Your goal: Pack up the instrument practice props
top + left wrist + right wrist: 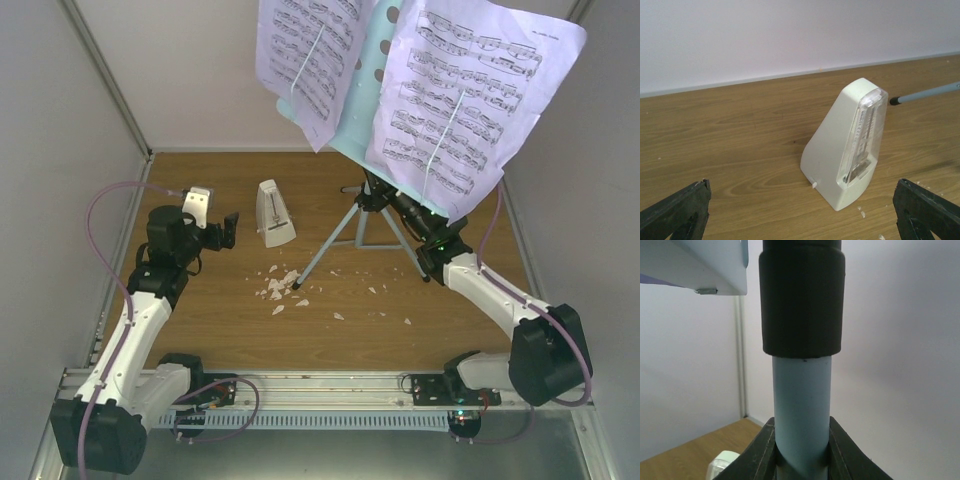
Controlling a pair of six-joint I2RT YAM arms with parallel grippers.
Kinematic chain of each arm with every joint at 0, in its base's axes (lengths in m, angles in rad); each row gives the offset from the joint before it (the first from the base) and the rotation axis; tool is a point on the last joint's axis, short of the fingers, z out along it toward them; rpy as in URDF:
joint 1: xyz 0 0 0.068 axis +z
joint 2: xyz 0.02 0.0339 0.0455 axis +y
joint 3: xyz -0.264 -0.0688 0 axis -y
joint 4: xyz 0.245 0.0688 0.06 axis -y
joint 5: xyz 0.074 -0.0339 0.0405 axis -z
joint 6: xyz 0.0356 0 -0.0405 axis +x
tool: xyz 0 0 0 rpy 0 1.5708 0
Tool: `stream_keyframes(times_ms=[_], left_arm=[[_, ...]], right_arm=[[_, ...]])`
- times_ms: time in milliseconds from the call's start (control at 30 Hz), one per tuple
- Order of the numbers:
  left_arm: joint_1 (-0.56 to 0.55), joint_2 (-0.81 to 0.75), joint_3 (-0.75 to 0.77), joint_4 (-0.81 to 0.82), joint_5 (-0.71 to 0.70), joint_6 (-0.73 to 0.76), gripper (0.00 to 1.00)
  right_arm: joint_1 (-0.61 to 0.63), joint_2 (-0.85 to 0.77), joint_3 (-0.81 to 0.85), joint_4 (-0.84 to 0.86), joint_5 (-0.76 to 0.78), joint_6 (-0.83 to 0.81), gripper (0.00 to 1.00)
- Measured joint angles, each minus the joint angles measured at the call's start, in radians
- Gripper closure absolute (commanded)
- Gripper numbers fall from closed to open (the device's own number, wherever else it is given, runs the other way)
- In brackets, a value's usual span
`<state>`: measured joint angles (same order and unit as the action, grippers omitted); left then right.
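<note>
1. Right gripper (801,452): we note both fingers pressed flat against the pale blue pole of the stand (801,400), one on each side, so it is clamped on it. The grip sits just under a black collar (801,300).
2. From above, the right arm reaches in from the near right and meets the pole just above the tripod hub.
3. The stand is upright at centre-right of the table (230,330). Its legs are spread, and one leg tip lies among the scraps (280,287). We cannot tell whether the feet bear on the wood.
4. Sheets (465,95): two printed pages lie on the perforated desk, one on each side. Both overhang its edges, high above the table.
5. Left gripper (215,218): the fingers (677,210) are wide apart with nothing between them. It is well above the left of the table and aimed at the metronome (847,150).
6. The metronome stands upright on the wood, beyond the fingertips and clear of both. It is left of the tripod, and one leg tip shows near its top in the wrist view.
7. The scraps are small white crumbs, scattered nearer us than the metronome and trailing off to the right.
</note>
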<state>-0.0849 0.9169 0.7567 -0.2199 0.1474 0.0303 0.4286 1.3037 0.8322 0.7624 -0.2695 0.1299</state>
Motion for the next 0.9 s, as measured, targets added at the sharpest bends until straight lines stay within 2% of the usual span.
stream_keyframes(times_ms=[333, 500, 700, 733, 767, 833, 900], left_arm=[[0.0, 0.017, -0.006, 0.003, -0.037, 0.017, 0.01], [0.0, 0.032, -0.006, 0.008, -0.045, 0.026, 0.01], [0.0, 0.034, -0.006, 0.008, -0.045, 0.027, 0.01], [0.0, 0.034, -0.006, 0.008, -0.045, 0.027, 0.01], [0.0, 0.034, -0.006, 0.008, -0.045, 0.027, 0.01], [0.0, 0.034, -0.006, 0.009, -0.045, 0.027, 0.01], [0.0, 0.034, -0.006, 0.011, -0.045, 0.027, 0.01]], right_arm=[[-0.151, 0.073, 0.0, 0.169, -0.388, 0.206, 1.0], [-0.188, 0.093, 0.001, 0.235, -0.487, 0.283, 0.99], [-0.19, 0.123, 0.016, 0.277, -0.582, 0.298, 1.0], [-0.19, 0.128, 0.019, 0.277, -0.587, 0.298, 0.98], [-0.19, 0.132, 0.024, 0.276, -0.589, 0.298, 0.92], [-0.19, 0.134, 0.028, 0.268, -0.592, 0.292, 0.72], [-0.19, 0.134, 0.03, 0.26, -0.591, 0.286, 0.61]])
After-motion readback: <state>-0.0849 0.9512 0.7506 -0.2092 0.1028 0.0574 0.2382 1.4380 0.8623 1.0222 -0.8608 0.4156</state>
